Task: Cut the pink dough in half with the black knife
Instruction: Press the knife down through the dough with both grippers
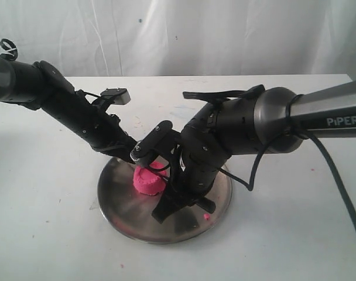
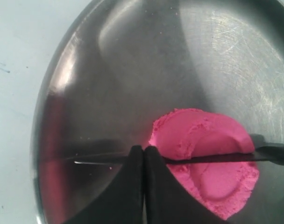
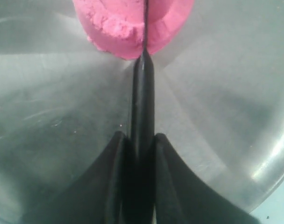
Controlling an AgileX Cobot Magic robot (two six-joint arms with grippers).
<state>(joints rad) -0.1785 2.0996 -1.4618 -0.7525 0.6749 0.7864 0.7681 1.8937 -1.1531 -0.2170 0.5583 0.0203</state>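
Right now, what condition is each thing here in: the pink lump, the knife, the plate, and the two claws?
pink dough: one lump on the plate, knife blade pressed across its top.
black knife: clamped by its handle, blade in the dough.
steel plate: flat on the table.
right gripper: shut on the knife.
left gripper: shut, at the blade tip.

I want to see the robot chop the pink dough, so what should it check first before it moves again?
1. Right gripper shut on the black knife handle: ok.
2. Blade lined up across the middle of the pink dough: ok.
3. Dough lying on the steel plate: ok.
4. Left gripper shut at the blade's tip end: ok; whether it pinches the blade: cannot tell.
5. Blade all the way down to the plate: cannot tell.
6. Dough already in two pieces: cannot tell.
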